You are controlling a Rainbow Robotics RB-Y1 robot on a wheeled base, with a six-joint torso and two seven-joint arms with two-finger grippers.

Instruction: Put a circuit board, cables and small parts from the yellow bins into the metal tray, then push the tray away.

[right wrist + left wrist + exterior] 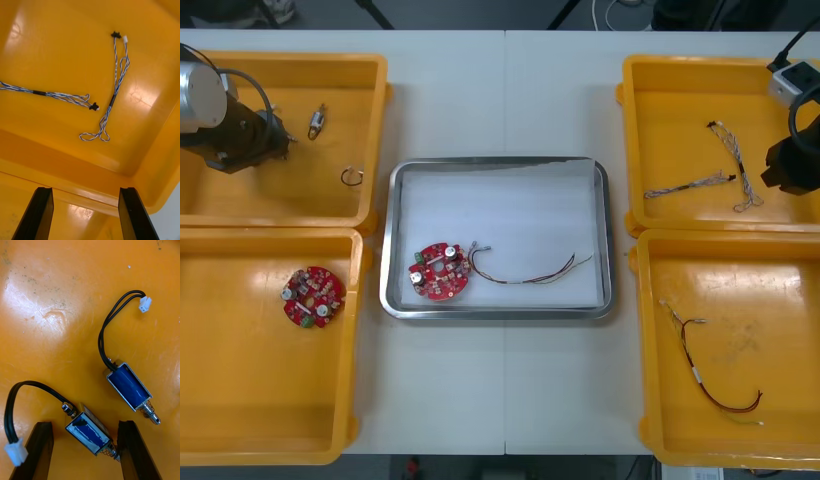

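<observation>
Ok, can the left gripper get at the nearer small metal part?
Probably yes: the open left gripper has that small metal part between its fingers, nothing over it. Right gripper hangs over a yellow bin.

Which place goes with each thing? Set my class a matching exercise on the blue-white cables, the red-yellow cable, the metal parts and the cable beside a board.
Things
1 blue-white cables
2 red-yellow cable
3 metal parts
4 cable beside a board

Places
A tray
B far left bin
C near right bin
D far right bin

Pairs: 1-D, 2-C, 3-B, 4-A.

The left claw hangs open over the metal parts, the right claw open at the far right bin.
</observation>
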